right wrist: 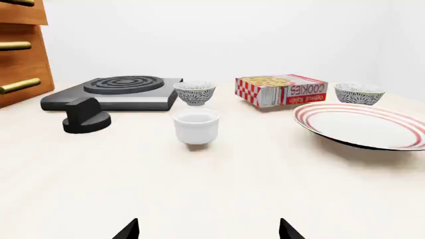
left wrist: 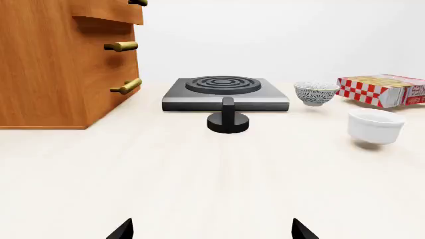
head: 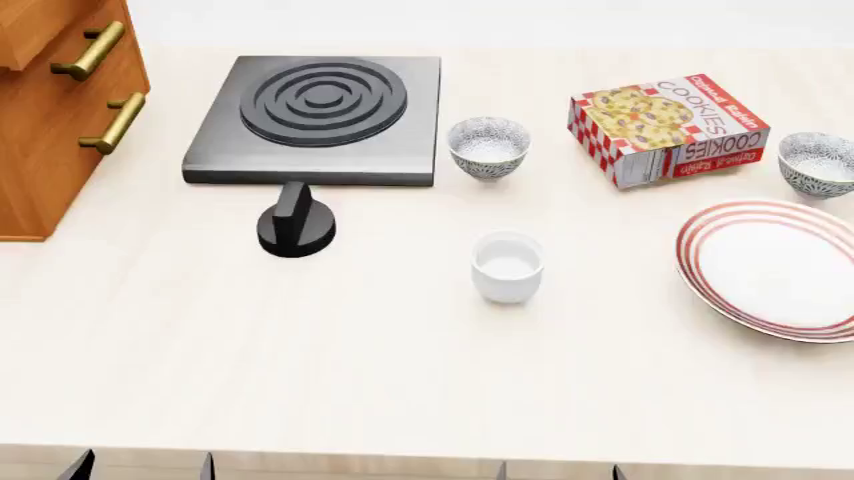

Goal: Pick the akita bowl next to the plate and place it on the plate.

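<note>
**Both grippers idle at table edge**

While my left gripper (left wrist: 212, 230) and right gripper (right wrist: 209, 229) hung spread apart and empty, the bowl (head: 817, 163) sat just behind the plate (head: 771, 212), beside the cookie box (head: 667, 127). Second bowl (head: 489, 147) stood by the burner (head: 318, 120).
</note>
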Available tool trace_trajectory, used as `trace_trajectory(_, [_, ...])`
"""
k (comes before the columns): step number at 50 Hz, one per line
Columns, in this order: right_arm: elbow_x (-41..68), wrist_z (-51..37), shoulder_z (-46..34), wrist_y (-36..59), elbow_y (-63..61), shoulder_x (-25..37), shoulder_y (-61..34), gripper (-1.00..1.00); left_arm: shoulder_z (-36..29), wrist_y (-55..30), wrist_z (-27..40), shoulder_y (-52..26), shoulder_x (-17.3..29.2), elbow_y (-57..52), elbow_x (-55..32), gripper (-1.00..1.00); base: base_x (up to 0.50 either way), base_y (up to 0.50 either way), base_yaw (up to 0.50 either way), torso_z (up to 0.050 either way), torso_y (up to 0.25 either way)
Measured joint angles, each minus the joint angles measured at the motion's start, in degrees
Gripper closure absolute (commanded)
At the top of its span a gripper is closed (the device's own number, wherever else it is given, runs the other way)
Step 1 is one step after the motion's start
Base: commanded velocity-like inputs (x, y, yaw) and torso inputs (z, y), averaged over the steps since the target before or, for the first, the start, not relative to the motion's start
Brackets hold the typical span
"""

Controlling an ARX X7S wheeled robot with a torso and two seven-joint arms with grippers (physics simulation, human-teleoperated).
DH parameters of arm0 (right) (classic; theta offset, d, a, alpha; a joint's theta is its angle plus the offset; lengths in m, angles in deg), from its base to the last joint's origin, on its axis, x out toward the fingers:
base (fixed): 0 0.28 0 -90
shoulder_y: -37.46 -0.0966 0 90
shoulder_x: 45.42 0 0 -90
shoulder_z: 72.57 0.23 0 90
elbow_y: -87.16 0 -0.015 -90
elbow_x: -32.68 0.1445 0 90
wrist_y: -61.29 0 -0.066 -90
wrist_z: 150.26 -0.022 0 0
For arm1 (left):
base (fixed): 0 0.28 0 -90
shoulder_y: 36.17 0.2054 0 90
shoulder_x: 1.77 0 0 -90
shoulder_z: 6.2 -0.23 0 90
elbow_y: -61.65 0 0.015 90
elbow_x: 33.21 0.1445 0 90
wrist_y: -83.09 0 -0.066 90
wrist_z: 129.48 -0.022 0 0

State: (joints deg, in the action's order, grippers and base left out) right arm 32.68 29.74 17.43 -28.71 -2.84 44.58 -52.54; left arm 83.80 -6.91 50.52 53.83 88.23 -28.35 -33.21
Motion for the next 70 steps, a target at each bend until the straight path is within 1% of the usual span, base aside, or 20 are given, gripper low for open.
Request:
trace_trajectory(21, [2.1, -3.6, -2.9, -0.2, 1.0, 2.3, -0.7, -1.0, -2.6, 0.6, 3.0, -0.4, 2.4, 0.5, -2.9, -1.0, 0.0, 0.0, 0.0, 0.0, 0.0])
trace_trajectory(26, [2.6, -4.6, -3.3, 0.7, 0.6, 2.8, -0.9, -1.0, -2.8, -1.3, 2.9, -0.3, 3.1, -1.4, -5.0, -1.0, 0.0, 0.0, 0.0, 0.0, 0.0])
trace_trajectory(32, [3.5, -5.0, -4.4, 5.1, -3.9, 3.5, -1.5, -1.0, -1.9, -5.8, 2.8, -0.9, 4.3, -5.1, -8.9, -1.0, 0.0, 0.0, 0.0, 0.0, 0.0])
trace_trajectory(37, [6.0, -4.7, -4.8, 11.4, -11.1, 4.1, -2.6, -1.0, 0.0, -10.1, 2.9, -2.3, 5.6, -8.0, -13.0, -1.0, 0.0, 0.0, 0.0, 0.0, 0.0])
trace_trajectory(43, [9.9, -4.7, -4.5, 19.6, -20.8, 4.8, -4.9, -1.0, 4.1, -15.1, 3.7, -5.0, 7.1, -9.7, -18.6, -1.0, 0.0, 0.0, 0.0, 0.0, 0.0])
trace_trajectory(52, [17.2, -5.4, -1.7, 29.1, -33.0, 5.5, -9.5, -1.0, 10.3, -17.9, 4.5, -9.3, 9.5, -7.6, -23.9, -1.0, 0.0, 0.0, 0.0, 0.0, 0.0])
trace_trajectory(58, [21.9, -5.9, 1.0, 33.0, -38.3, 5.9, -12.4, -1.0, 13.6, -17.5, 4.3, -11.0, 10.7, -4.6, -26.0, -1.0, 0.0, 0.0, 0.0, 0.0, 0.0])
trace_trajectory(66, [26.6, -6.7, 4.1, 35.7, -42.5, 6.4, -14.2, -1.0, 17.1, -16.9, 3.6, -12.3, 11.3, -1.6, -29.3, -1.0, 0.0, -0.01, 0.0, 0.0, 0.0])
trace_trajectory(70, [28.7, -7.1, 5.5, 36.1, -43.7, 6.3, -14.5, -1.0, 18.2, -16.4, 3.6, -12.8, 11.5, -0.5, -30.0, -1.0, 0.0, -0.39, 0.0, 0.0, 0.0])
